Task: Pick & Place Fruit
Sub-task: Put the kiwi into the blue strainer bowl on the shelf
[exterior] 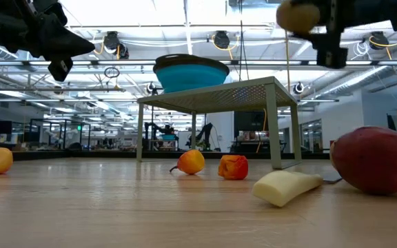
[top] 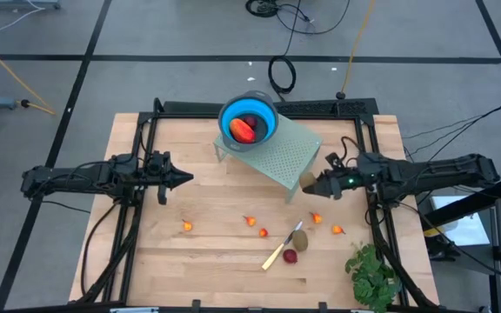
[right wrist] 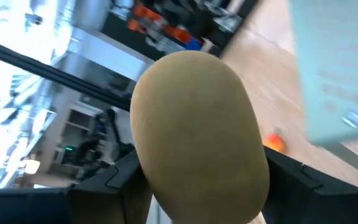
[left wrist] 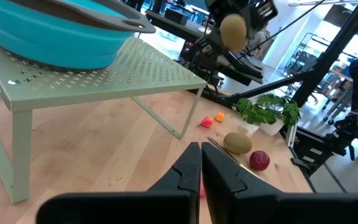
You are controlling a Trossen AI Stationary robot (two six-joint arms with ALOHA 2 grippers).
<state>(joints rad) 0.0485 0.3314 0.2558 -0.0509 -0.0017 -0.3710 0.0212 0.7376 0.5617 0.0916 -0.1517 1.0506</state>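
Observation:
My right gripper (top: pixel 311 184) is raised beside the right corner of the pale green perforated stand (top: pixel 278 149), shut on a brownish-green oval fruit (right wrist: pixel 197 134). A blue bowl (top: pixel 248 120) on the stand holds a red-orange piece (top: pixel 243 129) and a dark red ball. On the table lie the second brownish-green oval (top: pixel 299 238), a dark red ball (top: pixel 290 256) and several tiny orange-red fruits (top: pixel 252 221). My left gripper (top: pixel 183 178) hovers shut over the table's left half, touching nothing. My right gripper pinches the brownish-green oval fruit (exterior: pixel 298 16) between its two fingers, which come level from the table's right side. The fruit is lifted clear, above the height of the stand's top. In the right wrist view the fruit hides the fingertips.
A pale-handled knife (top: pixel 278 252) lies by the oval and the red ball. A leafy green bunch (top: pixel 372 276) sits at the near right corner. Bare wood shows on the table's near left part (top: pixel 172 269). The stand's legs (exterior: pixel 278 131) rise from the table's middle.

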